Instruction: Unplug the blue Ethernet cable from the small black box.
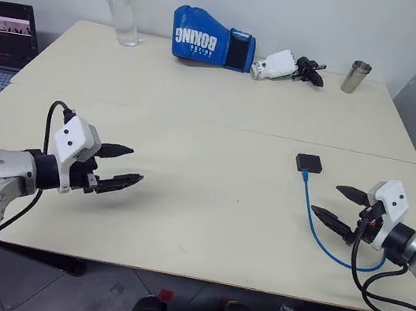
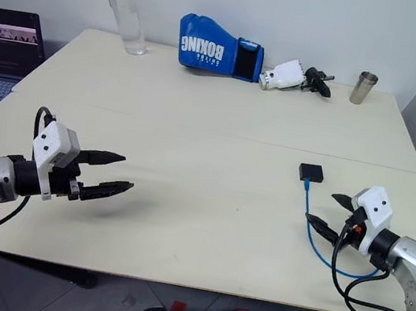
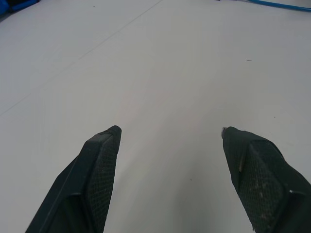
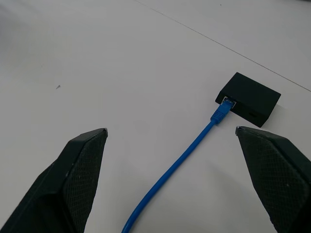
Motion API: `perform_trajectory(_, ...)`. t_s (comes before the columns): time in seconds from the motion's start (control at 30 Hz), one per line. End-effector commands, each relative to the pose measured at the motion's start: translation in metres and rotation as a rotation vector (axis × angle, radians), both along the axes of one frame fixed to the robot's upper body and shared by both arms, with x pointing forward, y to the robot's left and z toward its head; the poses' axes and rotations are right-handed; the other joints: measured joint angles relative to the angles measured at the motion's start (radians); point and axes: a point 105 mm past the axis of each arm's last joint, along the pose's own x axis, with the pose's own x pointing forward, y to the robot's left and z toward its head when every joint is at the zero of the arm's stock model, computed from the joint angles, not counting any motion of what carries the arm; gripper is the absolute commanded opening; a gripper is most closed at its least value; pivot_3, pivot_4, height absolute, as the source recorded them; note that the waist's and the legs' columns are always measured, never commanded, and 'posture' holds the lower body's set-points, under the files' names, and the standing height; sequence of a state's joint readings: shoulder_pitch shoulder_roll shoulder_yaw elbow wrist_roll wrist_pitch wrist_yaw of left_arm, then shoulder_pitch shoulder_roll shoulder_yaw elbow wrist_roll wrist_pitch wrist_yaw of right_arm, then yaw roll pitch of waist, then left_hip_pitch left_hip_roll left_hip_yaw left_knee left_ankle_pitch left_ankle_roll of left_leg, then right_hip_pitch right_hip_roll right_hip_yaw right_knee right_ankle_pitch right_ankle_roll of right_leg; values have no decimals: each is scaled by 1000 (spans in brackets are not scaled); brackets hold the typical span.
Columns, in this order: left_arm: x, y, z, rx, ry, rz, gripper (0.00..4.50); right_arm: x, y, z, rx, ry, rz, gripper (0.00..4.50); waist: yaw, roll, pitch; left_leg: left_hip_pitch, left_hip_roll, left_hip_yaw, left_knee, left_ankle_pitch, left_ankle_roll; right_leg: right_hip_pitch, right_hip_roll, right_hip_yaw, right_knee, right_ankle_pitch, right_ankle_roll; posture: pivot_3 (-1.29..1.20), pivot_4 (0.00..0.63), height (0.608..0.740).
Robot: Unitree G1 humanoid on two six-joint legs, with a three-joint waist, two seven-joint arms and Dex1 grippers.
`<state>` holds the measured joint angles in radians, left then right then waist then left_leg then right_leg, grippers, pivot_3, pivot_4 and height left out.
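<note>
Nearest me, both arms hover over the front part of the pale cream table (image 1: 204, 227), and nothing of the job is done yet. My left end effector (image 1: 121, 166), with its 2 black fingers, is spread apart and grasps nothing; it hangs over bare tabletop, well apart from the task's things. My right end effector (image 1: 345, 206) is also spread wide and empty, its 2 fingers pointing inward toward the cord.

Just beside that right end effector lies the thin bright-blue Ethernet cable (image 1: 317, 222). It loops back near the right wrist at the front edge, then runs away from me across the table. In the right wrist view the cable (image 4: 187, 155) passes between the 2 open fingers, but I see no contact with either.

Further out, the cable's blue plug (image 4: 219, 114) is seated in the port on the near edge of the small flat matte-black square box (image 1: 308, 163), so they are still joined. The box lies flat on the right half of the table, past the right end effector.

What is left, as I judge it, is everything: reach in, grip the plug or cord close to the box, likely steady the box, and pull the plug free.
</note>
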<state>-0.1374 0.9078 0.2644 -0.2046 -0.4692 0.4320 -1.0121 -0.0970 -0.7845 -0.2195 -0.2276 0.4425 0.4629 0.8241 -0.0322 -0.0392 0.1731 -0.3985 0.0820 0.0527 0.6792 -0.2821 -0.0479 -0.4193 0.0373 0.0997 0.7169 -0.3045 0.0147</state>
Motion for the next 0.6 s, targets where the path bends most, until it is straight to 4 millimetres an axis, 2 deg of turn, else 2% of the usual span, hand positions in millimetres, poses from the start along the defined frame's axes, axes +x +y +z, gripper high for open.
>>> perform_trajectory(0.03, 1, -4, 12, -19, -47, -14, 3535, 0, -6, 14, -2, -63, -15, 4473, 0, 0, 0, 0, 0, 0, 0, 0, 0, 0, 0, 0, 0, 0, 0, 0, 150, 740)
perform_trajectory(0.43, 6, -4, 14, -7, -49, 3, 3535, 0, 0, 14, -10, -65, -3, 4473, 0, 0, 0, 0, 0, 0, 0, 0, 0, 0, 0, 0, 0, 0, 0, 0, 150, 740)
perform_trajectory(0.6, 6, -15, 21, -6, -53, -42, 3535, -2, 4, 13, 0, -52, 9, 4473, 0, 0, 0, 0, 0, 0, 0, 0, 0, 0, 0, 0, 0, 0, 0, 0, 150, 740)
